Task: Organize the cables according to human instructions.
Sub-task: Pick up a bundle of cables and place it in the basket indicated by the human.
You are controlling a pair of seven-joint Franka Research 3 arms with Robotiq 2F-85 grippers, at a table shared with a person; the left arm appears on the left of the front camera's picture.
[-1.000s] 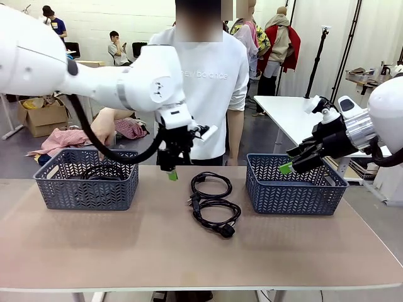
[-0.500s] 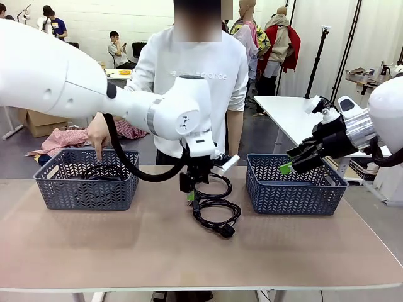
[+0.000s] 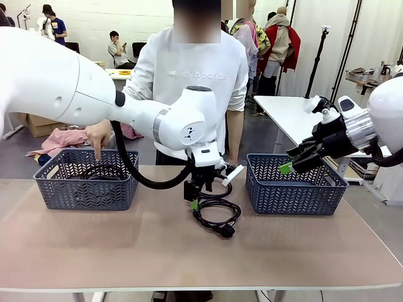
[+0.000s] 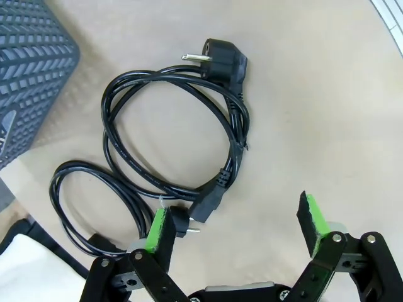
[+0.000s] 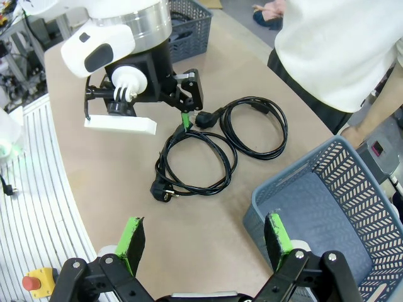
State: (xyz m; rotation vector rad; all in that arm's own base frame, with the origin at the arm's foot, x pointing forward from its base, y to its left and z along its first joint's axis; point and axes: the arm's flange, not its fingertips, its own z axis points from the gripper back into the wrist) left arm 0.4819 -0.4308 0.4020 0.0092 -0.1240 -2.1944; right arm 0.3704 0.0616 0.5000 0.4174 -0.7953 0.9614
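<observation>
Two coiled black cables lie mid-table, a far cable (image 3: pixel 227 189) and a near cable (image 3: pixel 227 231) with its plug toward me. My left gripper (image 3: pixel 196 200) hangs open just above them, at the left end of the loops. Through the left wrist camera the open gripper (image 4: pixel 236 223) straddles a plug end of the larger cable (image 4: pixel 220 54), the smaller cable (image 4: pixel 82 165) at lower left. More black cable (image 3: pixel 104 171) lies in the left basket (image 3: pixel 88 192), where the person's hand (image 3: pixel 97 135) points down. My right gripper (image 3: pixel 291 162) is open above the right basket (image 3: pixel 293 192).
The right wrist view looks down past the open gripper (image 5: pixel 204 239) at both cables (image 5: pixel 233 160), the left gripper (image 5: pixel 186 116) and the right basket's rim (image 5: pixel 283 179). The person stands at the far edge between the baskets. Bare tabletop lies in front.
My left arm has swung right from beside the left basket and come down over the two cables. The right arm and the person's pointing hand have stayed put.
</observation>
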